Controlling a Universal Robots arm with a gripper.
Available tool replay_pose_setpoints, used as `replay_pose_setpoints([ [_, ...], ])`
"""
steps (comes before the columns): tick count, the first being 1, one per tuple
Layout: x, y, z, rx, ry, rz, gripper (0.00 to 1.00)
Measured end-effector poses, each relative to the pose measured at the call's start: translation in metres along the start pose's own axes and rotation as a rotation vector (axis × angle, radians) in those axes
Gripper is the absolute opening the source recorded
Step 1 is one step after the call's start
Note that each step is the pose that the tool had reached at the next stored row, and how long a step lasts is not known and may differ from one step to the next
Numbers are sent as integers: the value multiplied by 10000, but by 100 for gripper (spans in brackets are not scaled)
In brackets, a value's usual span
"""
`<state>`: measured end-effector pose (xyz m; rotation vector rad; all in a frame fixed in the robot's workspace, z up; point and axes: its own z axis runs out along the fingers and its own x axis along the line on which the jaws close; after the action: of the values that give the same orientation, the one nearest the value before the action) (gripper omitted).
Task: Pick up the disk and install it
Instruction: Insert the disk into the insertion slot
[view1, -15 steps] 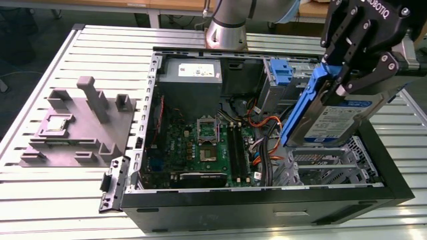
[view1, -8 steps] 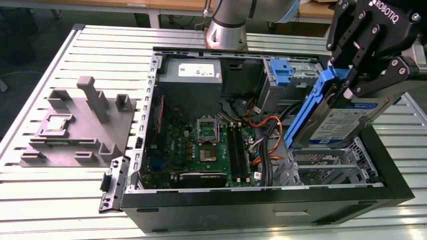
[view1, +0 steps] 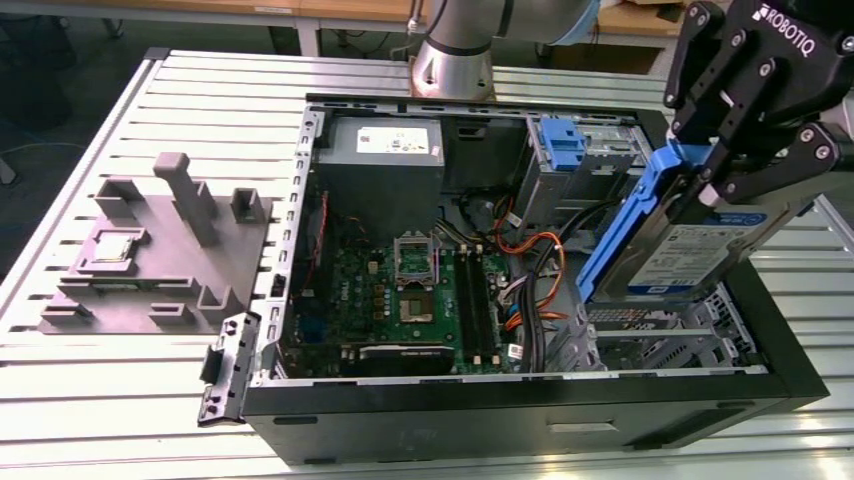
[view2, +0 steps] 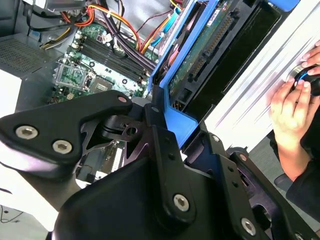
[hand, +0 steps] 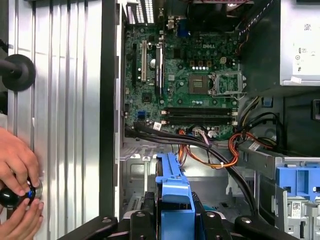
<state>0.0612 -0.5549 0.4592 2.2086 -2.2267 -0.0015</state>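
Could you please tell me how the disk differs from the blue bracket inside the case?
The disk hangs tilted over the case, clamped between the jaws of the gripper; the blue bracket sits inside the case. The disk shows a labelled silver body; the bracket looks like bare plastic. Both have blue plastic.

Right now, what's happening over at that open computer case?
The black gripper is shut on the flat silver metal disk with blue plastic side rails, holding it tilted above the open black computer case, at the exterior view's right; it is not seated yet. A person's hands grip a small dark object at the slatted metal table.
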Motion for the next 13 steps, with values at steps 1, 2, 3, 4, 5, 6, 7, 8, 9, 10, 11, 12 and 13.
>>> replay_pose_setpoints([
  [1, 0, -5, 1, -1, 3, 40, 36],
  [2, 0, -10, 3, -1, 4, 86, 36],
  [3, 0, -15, 7, -1, 4, 130, 36],
  [4, 2, -21, 11, -1, 2, 167, 36],
  [5, 6, -26, 15, -1, 1, 182, 36],
  [6, 10, -30, 19, -1, 0, 183, 36],
  [7, 15, -36, 23, -1, 2, 184, 36],
  [8, 21, -40, 27, -1, 2, 184, 36],
  [9, 27, -46, 32, -1, 2, 183, 36],
  [10, 30, -53, 36, -1, -1, 183, 36],
  [11, 34, -60, 39, -1, 1, 184, 36],
  [12, 36, -68, 42, -1, 2, 183, 36],
  [13, 39, -76, 46, -1, 2, 184, 36],
])
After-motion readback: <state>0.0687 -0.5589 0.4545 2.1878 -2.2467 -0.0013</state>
